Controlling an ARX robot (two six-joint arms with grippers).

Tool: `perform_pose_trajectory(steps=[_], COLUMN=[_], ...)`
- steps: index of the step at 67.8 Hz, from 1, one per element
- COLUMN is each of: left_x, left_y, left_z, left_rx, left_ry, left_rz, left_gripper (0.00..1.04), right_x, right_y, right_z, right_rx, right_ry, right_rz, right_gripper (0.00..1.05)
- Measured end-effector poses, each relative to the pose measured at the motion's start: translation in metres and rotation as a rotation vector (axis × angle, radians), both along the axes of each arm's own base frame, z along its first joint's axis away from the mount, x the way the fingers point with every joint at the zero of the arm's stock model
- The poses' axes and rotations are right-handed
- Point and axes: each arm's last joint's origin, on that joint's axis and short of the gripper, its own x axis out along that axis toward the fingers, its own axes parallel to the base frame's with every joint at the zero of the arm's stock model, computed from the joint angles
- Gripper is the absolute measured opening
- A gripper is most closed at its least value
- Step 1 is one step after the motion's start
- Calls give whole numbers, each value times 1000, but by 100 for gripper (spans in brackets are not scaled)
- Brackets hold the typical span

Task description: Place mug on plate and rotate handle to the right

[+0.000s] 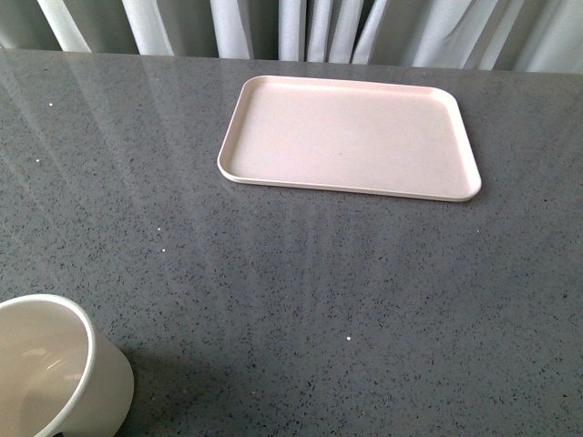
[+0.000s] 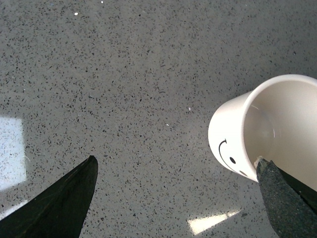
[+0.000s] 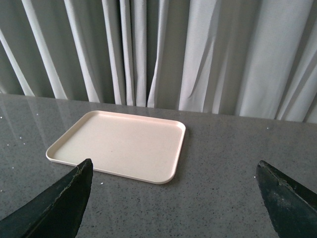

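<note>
Quick status from my side. The mug [image 1: 55, 369] is sitting upright on the grey speckled worktop [image 1: 319, 291], way down in the near-left corner of the front view, cut off by the frame edge. It's well apart from the plate [image 1: 351, 137], which lies flat at the far side of the worktop, a bit right of centre, close to the pale curtains [image 1: 301, 27]. The plate has nothing on it, so the mug isn't there yet.

My left hand [image 2: 177, 161] is spread wide with only bare worktop between the fingers [image 2: 64, 203]. In the left wrist view the mug [image 2: 262, 134] is off to one side, and one dark fingertip overlaps its rim. I honestly can't tell if it's touching or just hovering over it. You can see into the cream inside, and part of the black smiley face [image 2: 228, 153] shows on the outer wall. The handle doesn't show in any view, so I can't say which way it points.

My right hand [image 3: 174, 162] is wide open too, holding nothing. It hangs above the worktop looking toward the plate [image 3: 119, 144], with the curtains [image 3: 198, 54] behind it. The plate shows up between the two fingertips in that view, but further off, not in the grip.
</note>
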Motion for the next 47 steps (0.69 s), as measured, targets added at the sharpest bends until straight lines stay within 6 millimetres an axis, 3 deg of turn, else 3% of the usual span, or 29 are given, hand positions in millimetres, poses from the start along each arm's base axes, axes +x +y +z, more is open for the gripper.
perform_pose_trajectory(steps=[47], left_x=[17], left_y=[-23], left_z=[-28], left_rx=[38], left_ry=[94], left_rz=[-79], left_gripper=[95], right_x=[0], right_y=[0], right_z=[0], right_rx=[0], right_ry=[0], right_rz=[0], right_gripper=[96])
